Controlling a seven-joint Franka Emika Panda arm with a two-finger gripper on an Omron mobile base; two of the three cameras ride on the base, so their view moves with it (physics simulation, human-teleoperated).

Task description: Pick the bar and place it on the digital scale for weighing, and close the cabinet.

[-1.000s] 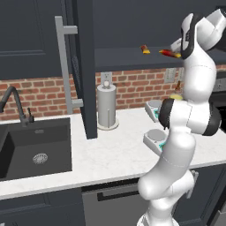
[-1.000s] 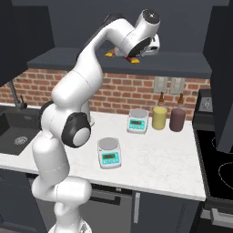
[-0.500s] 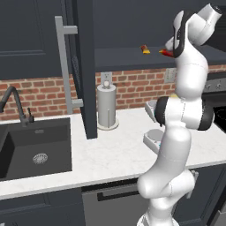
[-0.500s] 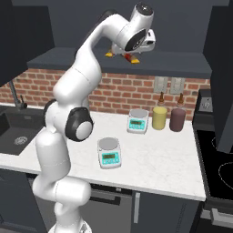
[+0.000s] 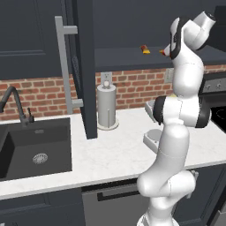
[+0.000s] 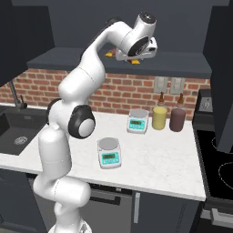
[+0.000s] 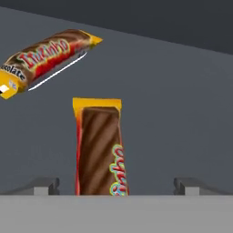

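Hand view: going left to right, we see a stubbier wrapper [image 7: 45, 57] lying slantwise up and to the left of the bar [image 7: 100, 150], apart from it. The bar lies flat on the cabinet shelf [image 7: 182, 104], its yellow end pointing away from us and its near end running down between the two fingertips [image 7: 44, 185]. The tips stand wide apart, one on each side of the bar, touching nothing. We judge that the hand is lined up this way so the bar's narrow width falls between the pads, which a straight close could then grip.

In the left base view, left of the bar stands the open cabinet [image 5: 84, 66] door, edge-on, swung out over the counter [image 5: 106, 154]; it has to stay open while we reach in. The bar [image 5: 145, 49] and the other item sit on the shelf, with the arm raised to them at the right.

In the right base view the gripper [image 6: 136, 53] is at the shelf, beside the bar [image 6: 110, 53]. Below the bar, on the counter, are two scales: the nearer scale [image 6: 109, 152] and a second one [image 6: 138, 120] by the brick wall. Nothing lies on either pan; the bar is not yet picked.
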